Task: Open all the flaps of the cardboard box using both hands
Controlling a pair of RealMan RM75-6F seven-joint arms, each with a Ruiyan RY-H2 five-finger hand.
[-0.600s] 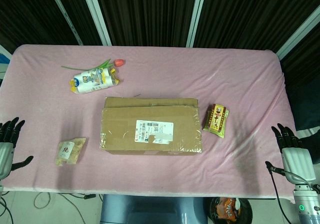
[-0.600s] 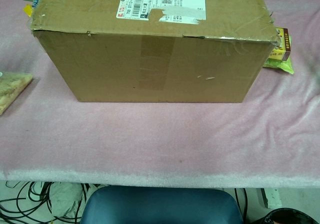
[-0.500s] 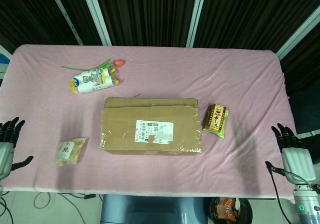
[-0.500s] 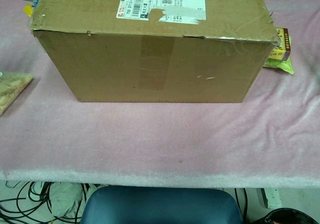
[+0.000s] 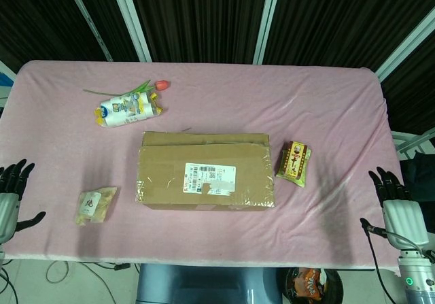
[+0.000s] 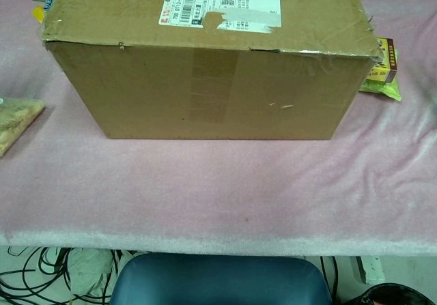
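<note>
Nothing has shifted since the earlier frames: box, clutter and both hands sit exactly where they did. The pink-covered table [image 5: 326,113] carries everything, and the cardboard box [image 5: 206,171] lies near its front middle, long side toward the robot, top flaps down and flat, with a white shipping label [image 5: 210,179] on the lid. From the chest view the box [image 6: 205,66] looks like stiff corrugated board, probably light for its bulk, though what it holds cannot be told; its near top edge shows shiny, wrinkled tape, torn at the right corner, so the flaps may resist before they give. My guess is that the best purchase is along the seam where the far flap's edge shows as a step behind the label, or at the loosened right-hand corner, fingertips hooked under while the other hand steadies the box, since the cloth could let it slide. Well left of the box, at the table's front edge, the left hand [image 5: 9,195] rests with fingers spread and nothing in it; well right of the box, the right hand [image 5: 397,209] likewise stands empty, fingers apart. Behind and left of the box lie a snack bag [image 5: 128,109] and a tulip [image 5: 132,87]; just right of it a small packet [image 5: 293,161]; to its front left a pale pouch [image 5: 95,205].
</note>
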